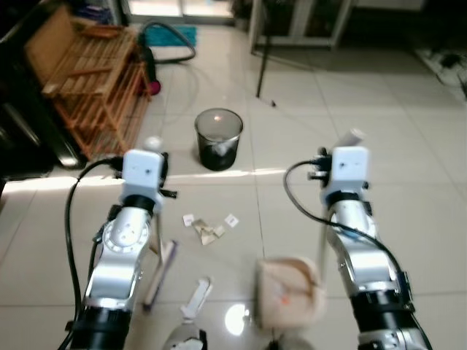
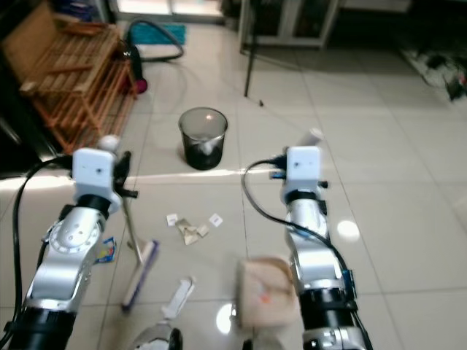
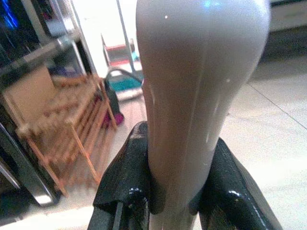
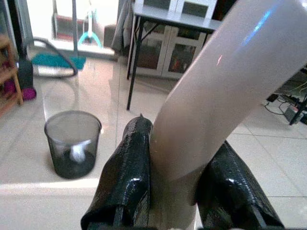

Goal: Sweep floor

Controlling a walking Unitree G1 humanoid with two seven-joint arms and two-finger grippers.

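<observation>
Dustpan [image 2: 264,292] sits closest, its handle clamped in the right gripper [image 4: 180,191] fingers. Left gripper [image 3: 177,191] fingers squeeze the broom [image 2: 140,268] handle. Paper scraps [image 2: 191,229] lie before the bin [image 2: 203,138].

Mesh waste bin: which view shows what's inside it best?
The right wrist view: the mesh waste bin stands close and side-on, with pale crumpled trash visible through its wall. Both eye views show the bin from above, farther off, on the tiles ahead. The left wrist view faces the wooden rack.
</observation>
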